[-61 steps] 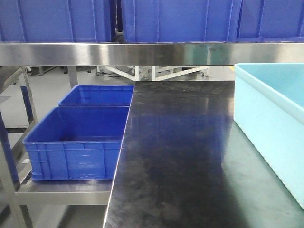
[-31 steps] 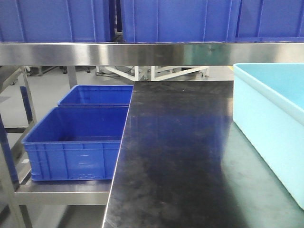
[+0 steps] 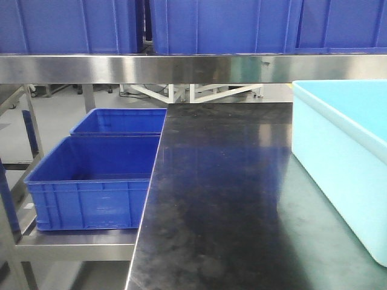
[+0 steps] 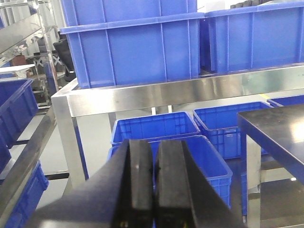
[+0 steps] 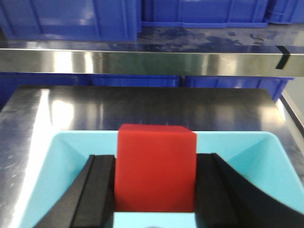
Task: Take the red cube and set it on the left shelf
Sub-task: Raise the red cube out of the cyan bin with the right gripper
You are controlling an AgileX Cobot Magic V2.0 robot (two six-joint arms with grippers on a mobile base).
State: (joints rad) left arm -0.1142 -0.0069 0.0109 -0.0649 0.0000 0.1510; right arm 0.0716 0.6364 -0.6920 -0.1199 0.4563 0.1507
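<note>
Over on the right wrist cam, the red cube sits squarely between the two black fingers of the right pincer, so that pincer is pinching the cube with one finger flat against each side. Behind and under it is the light blue tub. The cube falls inside the tub's outline, though I honestly can't tell whether its bottom touches the tub floor or hangs just off it. The tub rests on the glossy black surface, and past the far edge of that runs the shiny steel rail of the left shelf with blue crates sitting above it. The front cam gives the wider layout: black surface down the middle, the tub along its right side, and the left shelf crossing the top with more blue crates lined up on its upper tier. Two open crates sit on a lower tier just left of the surface, one right behind the other. On the left wrist cam, the left pincer has its black pads slightly apart, up in the air and facing a corner of the shelf, with the edge of the black surface off to the right.
</note>
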